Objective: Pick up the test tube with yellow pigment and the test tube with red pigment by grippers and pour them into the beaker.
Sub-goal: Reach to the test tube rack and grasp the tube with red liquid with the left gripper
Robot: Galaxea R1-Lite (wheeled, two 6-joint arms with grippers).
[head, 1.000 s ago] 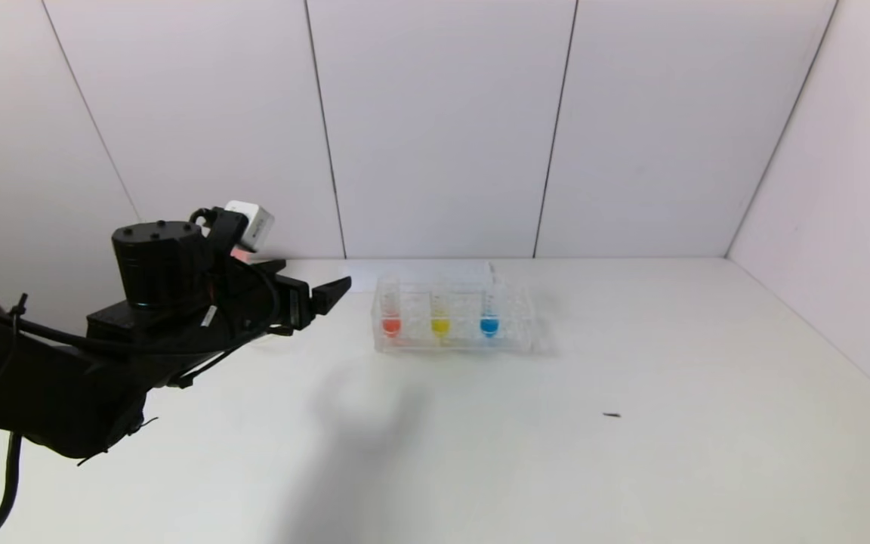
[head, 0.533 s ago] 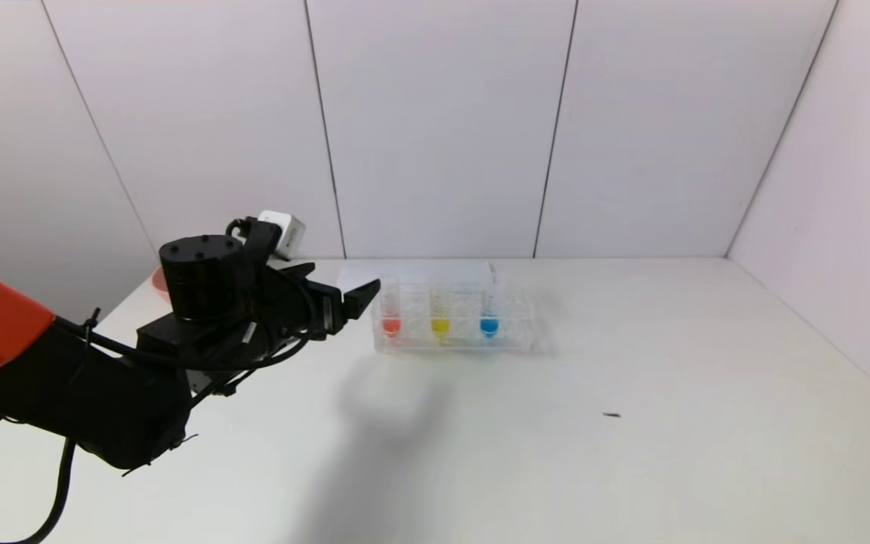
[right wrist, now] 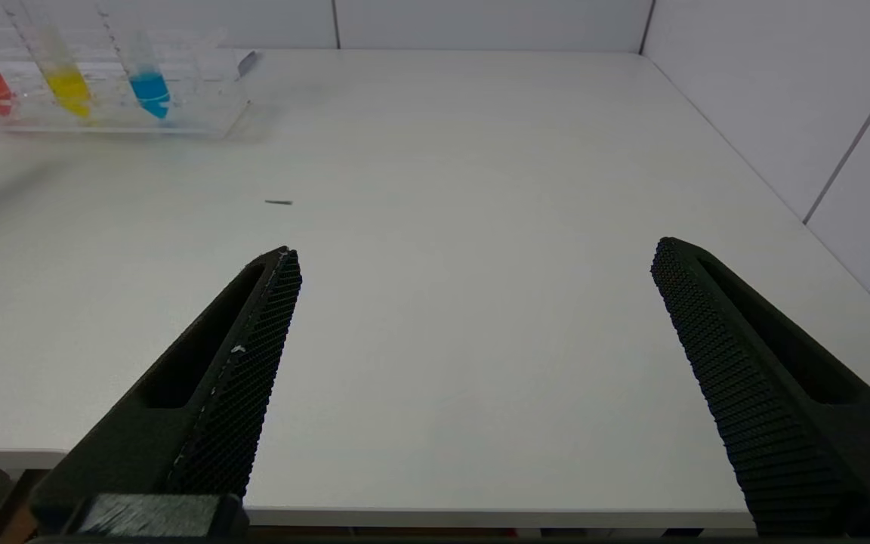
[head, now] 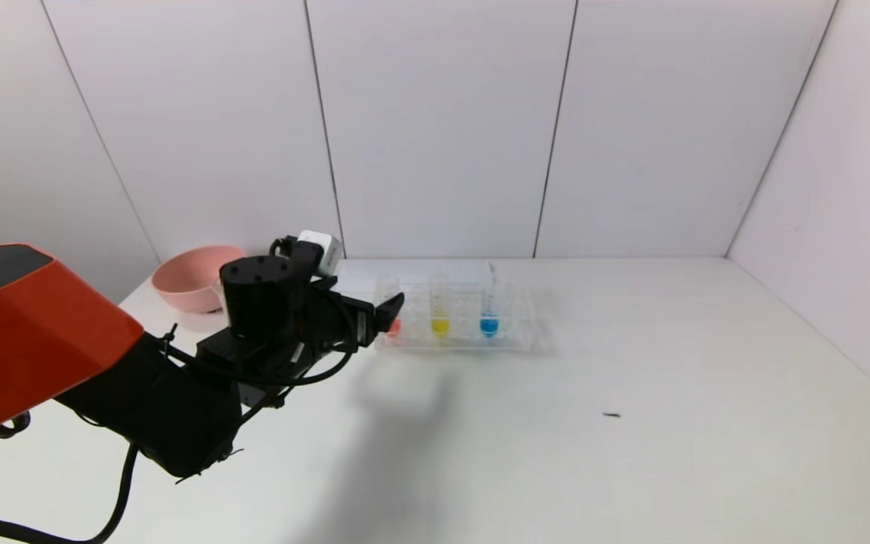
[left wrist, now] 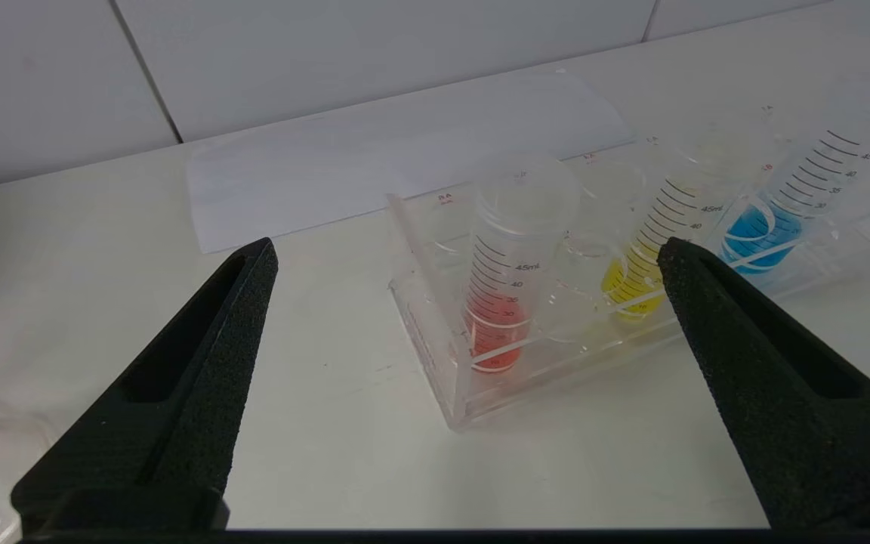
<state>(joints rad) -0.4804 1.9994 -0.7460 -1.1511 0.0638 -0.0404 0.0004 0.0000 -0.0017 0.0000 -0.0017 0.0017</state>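
Standing upright in the clear rack [head: 456, 332] on the tabletop [head: 631, 393] are the red-pigment tube [left wrist: 507, 264] and yellow-pigment tube [left wrist: 658, 245]. The left gripper [left wrist: 465, 257] is held before the red one, jaws wide open, nothing gripped. The right gripper [right wrist: 473, 257] is parked well apart, jaws open.

Black graduation marks run up the test tube with red pigment [left wrist: 497, 302], numbered 45mL, 40, 35 and 30. The test tube with yellow pigment [left wrist: 650, 249] reads 45mL and 40; the blue-filled tube [left wrist: 790, 204] shows 45mL, 40, 35, 30. Tiny red characters on the clear rack [left wrist: 435, 332] are too small to read.
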